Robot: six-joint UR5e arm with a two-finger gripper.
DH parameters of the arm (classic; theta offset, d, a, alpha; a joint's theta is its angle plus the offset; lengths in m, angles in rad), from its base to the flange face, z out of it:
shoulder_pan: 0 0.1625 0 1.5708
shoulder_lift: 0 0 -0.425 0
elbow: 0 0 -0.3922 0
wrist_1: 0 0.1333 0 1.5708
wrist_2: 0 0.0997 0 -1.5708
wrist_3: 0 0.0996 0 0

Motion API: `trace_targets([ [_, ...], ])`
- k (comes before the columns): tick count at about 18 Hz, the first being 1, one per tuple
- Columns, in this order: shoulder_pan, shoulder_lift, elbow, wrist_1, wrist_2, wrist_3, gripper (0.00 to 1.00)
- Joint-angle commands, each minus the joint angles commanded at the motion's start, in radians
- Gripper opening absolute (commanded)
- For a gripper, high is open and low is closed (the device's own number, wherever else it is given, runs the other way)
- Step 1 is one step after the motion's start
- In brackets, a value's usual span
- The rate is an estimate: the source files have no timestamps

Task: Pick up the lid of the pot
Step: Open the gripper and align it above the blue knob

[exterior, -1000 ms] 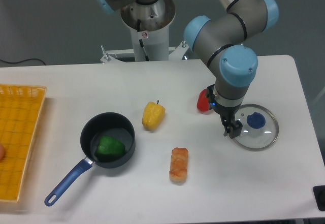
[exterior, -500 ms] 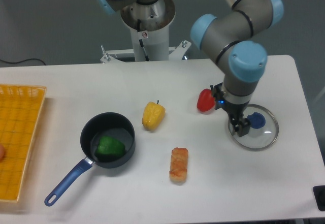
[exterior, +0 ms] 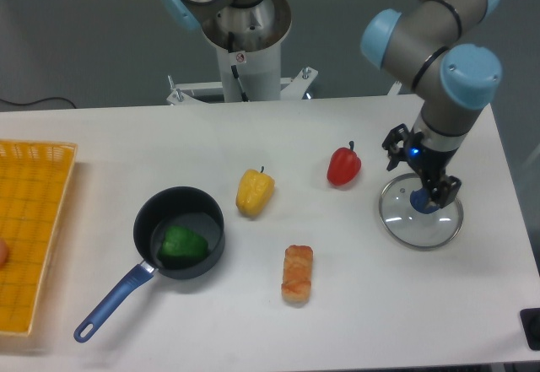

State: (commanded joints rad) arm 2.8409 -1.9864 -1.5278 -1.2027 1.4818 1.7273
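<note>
Lying flat on the counter (exterior: 363, 321), knob up, the pot lid (exterior: 405, 225) is at the right of the camera view, just beside the red bell pepper (exterior: 344, 167) and nearer the camera. Lid looks thin, round, stiff; probably light to moderate weight. Could be glass or shiny metal, can't tell; if glass, it likely chips when dropped or knocked. Smooth face and low rim are likely slippery and awkward to pinch. Best hold is the blue knob (exterior: 424, 202), middle of the lid: short, so take it low, fingers on opposite sides, squeeze firm but not hard. Off-centre grip probably tips or swings the lid.

Claw (exterior: 421, 175) is released, fingers spread, nothing between them. It shows over the far part of the lid, tips pointing down, close to the knob but a bit beyond it in view. Exact height over the lid can't be told from this angle; no clear contact.
</note>
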Motion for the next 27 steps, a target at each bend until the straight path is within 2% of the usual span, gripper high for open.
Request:
trace_targets([
  [2, 0.0, -0.02, 0.0, 0.038, 0.026, 0.002, 1.0],
  [7, 0.012, -0.074, 0.003, 0.075, 0.192, 0.002, 1.0],
  [10, 0.022, -0.092, 0.002, 0.078, 0.192, -0.012, 1.0],
  [14, -0.001, -0.13, 0.011, 0.152, 0.193, -0.017, 1.0],
  [20, -0.023, -0.164, 0.023, 0.155, 0.19, -0.023, 1.0],
  [27, -0.038, -0.172, 0.011, 0.153, 0.19, -0.023, 1.0],
])
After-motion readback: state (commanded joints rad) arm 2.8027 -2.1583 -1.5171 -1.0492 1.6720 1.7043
